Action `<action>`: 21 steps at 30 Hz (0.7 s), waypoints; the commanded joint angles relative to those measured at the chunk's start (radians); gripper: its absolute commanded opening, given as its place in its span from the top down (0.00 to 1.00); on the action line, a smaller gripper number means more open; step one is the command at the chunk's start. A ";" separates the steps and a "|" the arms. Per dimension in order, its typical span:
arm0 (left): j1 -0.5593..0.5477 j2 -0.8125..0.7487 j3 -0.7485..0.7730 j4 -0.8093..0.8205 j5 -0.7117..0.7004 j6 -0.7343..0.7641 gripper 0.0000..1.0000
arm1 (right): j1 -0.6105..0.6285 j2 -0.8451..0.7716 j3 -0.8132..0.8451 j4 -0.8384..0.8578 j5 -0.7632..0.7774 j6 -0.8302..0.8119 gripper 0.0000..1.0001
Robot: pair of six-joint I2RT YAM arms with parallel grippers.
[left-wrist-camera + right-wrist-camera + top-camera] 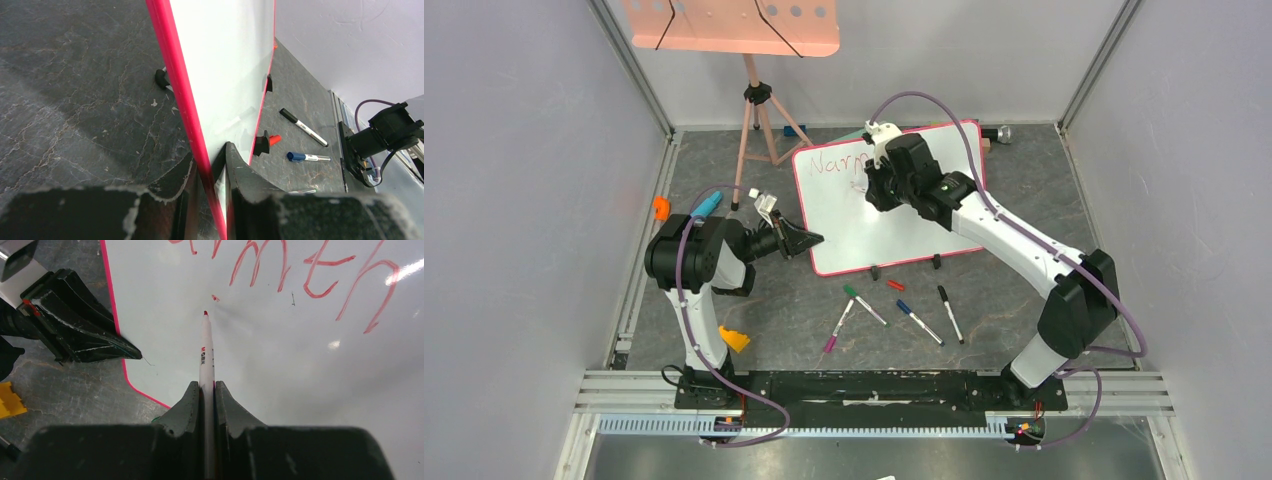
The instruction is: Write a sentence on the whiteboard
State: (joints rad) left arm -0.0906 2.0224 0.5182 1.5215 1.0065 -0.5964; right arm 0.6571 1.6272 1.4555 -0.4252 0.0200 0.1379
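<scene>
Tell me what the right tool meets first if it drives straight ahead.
The right tool holds a red marker tip-first, so the whiteboard face, just below the writing; gap unclear.

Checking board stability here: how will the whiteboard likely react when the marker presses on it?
Probably tips or slides easily: the whiteboard is thin, propped on two small clip feet. That is likely why the left gripper pinches its rim. Its glossy face looks slippery.

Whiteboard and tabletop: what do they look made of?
The whiteboard has a glossy white coated face, likely melamine or painted steel; glints show on it. Its rim looks like pink-red plastic. The tabletop is dark grey, matte and veined, like slate or a stone-print mat; unclear which.
</scene>
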 commanded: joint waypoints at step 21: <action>0.019 0.030 0.020 0.035 -0.132 0.112 0.97 | -0.002 0.057 0.028 0.006 0.043 -0.018 1.00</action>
State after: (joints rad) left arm -0.0902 2.0224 0.5182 1.5211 1.0050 -0.5964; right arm 0.6590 1.6665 1.4433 -0.4271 0.0273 0.1368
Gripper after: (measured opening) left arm 0.259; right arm 0.118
